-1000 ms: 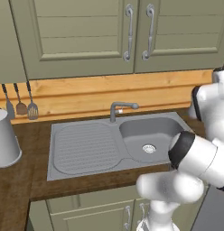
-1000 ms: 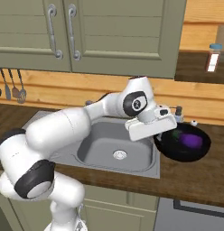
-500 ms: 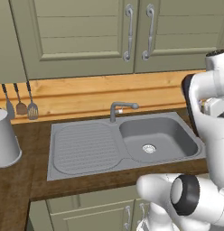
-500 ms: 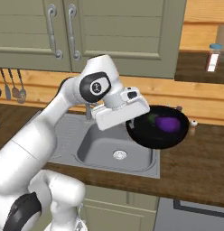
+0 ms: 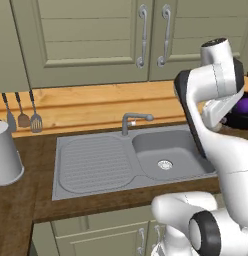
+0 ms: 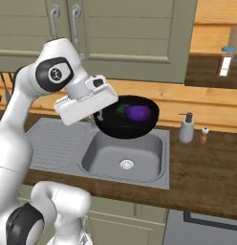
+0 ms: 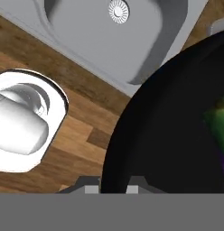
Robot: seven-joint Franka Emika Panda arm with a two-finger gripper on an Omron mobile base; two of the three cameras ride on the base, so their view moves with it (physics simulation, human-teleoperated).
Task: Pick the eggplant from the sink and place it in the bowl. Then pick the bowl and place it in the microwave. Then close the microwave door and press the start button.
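claw [image 6: 102,114] pinches the rim of the bowl [image 6: 127,119] — bowl held in the air above the sink [image 6: 121,158] basin, eggplant [image 6: 137,112] riding inside it. risk: a one-sided rim grip on a wide bowl — a fast swing toward the microwave could tilt it, roll the eggplant out or slip the rim.

The bowl [image 5: 242,112] runs off the frame edge beside the arm. Above the sink [image 7: 127,40], the eggplant [image 7: 220,131] is cut off too, and the fingertips are probably behind the bowl's rim.

No legible text, label, brand or number on anything in view
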